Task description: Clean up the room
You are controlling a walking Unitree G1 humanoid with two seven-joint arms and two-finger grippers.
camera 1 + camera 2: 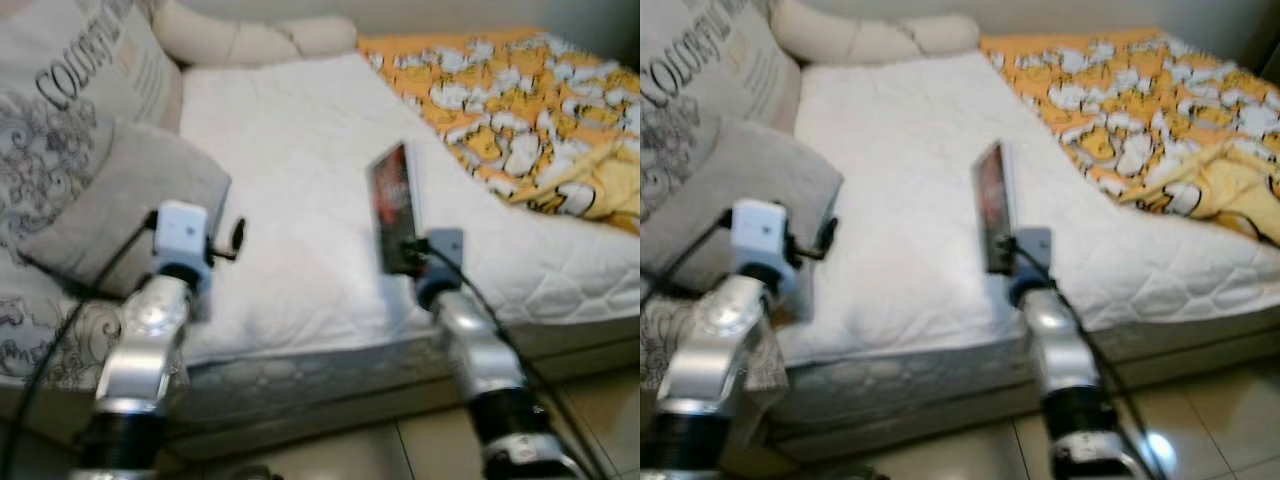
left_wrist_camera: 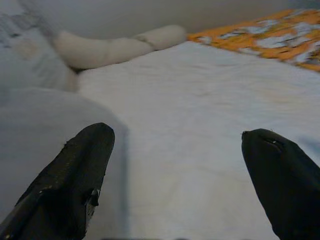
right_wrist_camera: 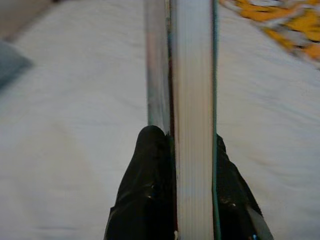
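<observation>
Holding: our right gripper (image 3: 192, 150) clamps a thin dark-covered book (image 1: 393, 205) edge-up, long axis running away over the white quilted mattress (image 1: 290, 180).
Idle: our left gripper (image 2: 177, 165), fingers spread, empty.

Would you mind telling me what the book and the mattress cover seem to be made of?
Book, gripped by the right claw: paper pages, shown by the pale striated page edge; cover likely glossy card. Mattress cover: white quilted fabric, matte, with stitched diamond pattern.

A home bedroom: white mattress (image 1: 290, 190), pillows (image 1: 70, 110), orange patterned blanket (image 1: 500, 90)
</observation>
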